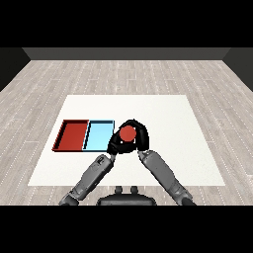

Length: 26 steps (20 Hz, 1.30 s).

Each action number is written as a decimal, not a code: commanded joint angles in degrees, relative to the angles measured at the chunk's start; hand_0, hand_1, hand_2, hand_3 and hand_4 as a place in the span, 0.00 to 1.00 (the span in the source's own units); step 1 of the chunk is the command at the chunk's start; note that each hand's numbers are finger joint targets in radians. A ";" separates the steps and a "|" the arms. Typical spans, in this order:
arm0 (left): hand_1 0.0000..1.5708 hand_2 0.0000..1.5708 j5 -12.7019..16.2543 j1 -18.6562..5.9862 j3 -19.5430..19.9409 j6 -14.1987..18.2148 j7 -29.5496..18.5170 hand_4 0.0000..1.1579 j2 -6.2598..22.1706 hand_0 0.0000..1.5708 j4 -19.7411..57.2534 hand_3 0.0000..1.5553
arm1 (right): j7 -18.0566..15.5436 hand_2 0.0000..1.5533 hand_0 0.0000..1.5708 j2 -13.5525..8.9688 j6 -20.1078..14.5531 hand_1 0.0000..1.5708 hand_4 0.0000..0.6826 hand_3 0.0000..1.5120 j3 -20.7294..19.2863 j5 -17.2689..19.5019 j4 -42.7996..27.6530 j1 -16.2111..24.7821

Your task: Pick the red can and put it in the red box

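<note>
The white counter (163, 111) fills the middle of the view, set on a pale plank floor (123, 74) with a dark wall at twelve o'clock; the right forearm (165, 174) rises from five o'clock toward the centre, and the left forearm (89, 179) climbs from seven o'clock to meet it; the red tray (61, 137) lies at nine o'clock of the hands, with the light blue tray (91, 134) touching its right side; the right hand (140, 134) arches over the red can (128, 133), its fingers curled round it from twelve to three o'clock; the left hand (115, 144) sits at the can's eight o'clock, just beside the blue tray's right edge, but whether its fingers grasp or merely lie near is impossible to tell; only the can's round red top shows, its body hidden by the black hands.
</note>
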 commanded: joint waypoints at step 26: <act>1.00 1.00 -3.47 -1.16 1.14 6.89 1.52 0.97 -0.53 1.00 -0.13 0.96 | 3.44 0.00 0.00 0.49 -0.29 0.00 0.00 0.00 1.57 5.01 4.78 -1.15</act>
